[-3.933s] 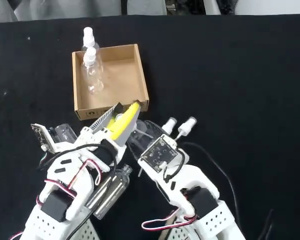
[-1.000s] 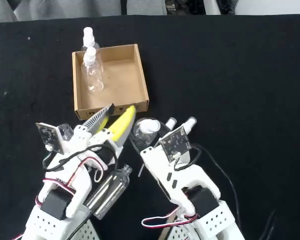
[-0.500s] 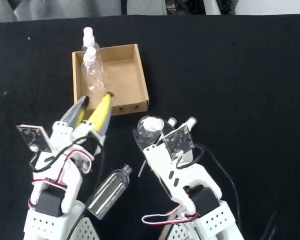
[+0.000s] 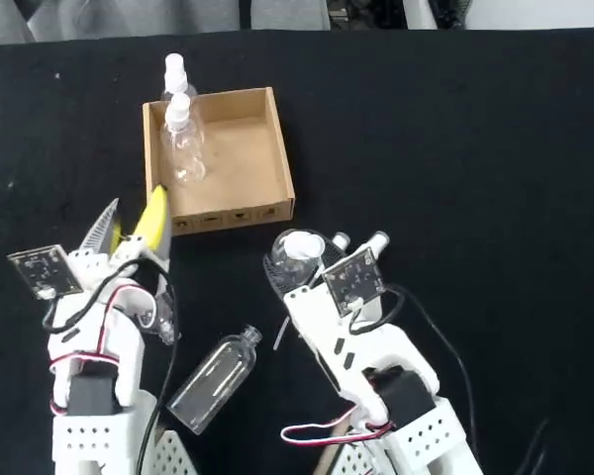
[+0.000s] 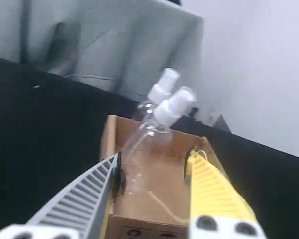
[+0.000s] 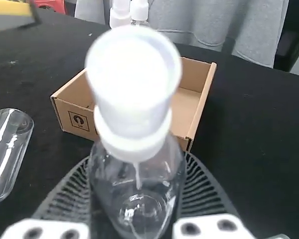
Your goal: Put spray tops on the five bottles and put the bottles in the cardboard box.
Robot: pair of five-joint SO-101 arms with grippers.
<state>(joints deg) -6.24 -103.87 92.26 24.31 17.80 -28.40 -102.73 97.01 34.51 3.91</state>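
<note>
My right gripper [image 4: 293, 269] is shut on a clear bottle [image 4: 295, 249] with a white spray top, held upright in front of the cardboard box [image 4: 283, 163]. In the right wrist view the bottle [image 6: 134, 149] stands between the black fingers [image 6: 70, 191]. My left gripper [image 4: 136, 202] is open with nothing in it, by the box's near left corner; its grey and yellow fingers [image 5: 217, 199] frame the box [image 5: 109, 137]. One topped bottle [image 4: 183, 139] stands in the box, another [image 4: 175, 74] stands just behind it. An uncapped bottle [image 4: 213, 376] lies between the arms.
Two loose spray tops [image 4: 374, 243] lie on the black table beside the right arm. A further clear bottle [image 4: 163, 317] lies partly under the left arm. The table's right half is bare black cloth.
The left gripper has drawn back from the bottle in the right gripper and swung left to the box's near left corner. The right arm has kept hold of the topped bottle.
</note>
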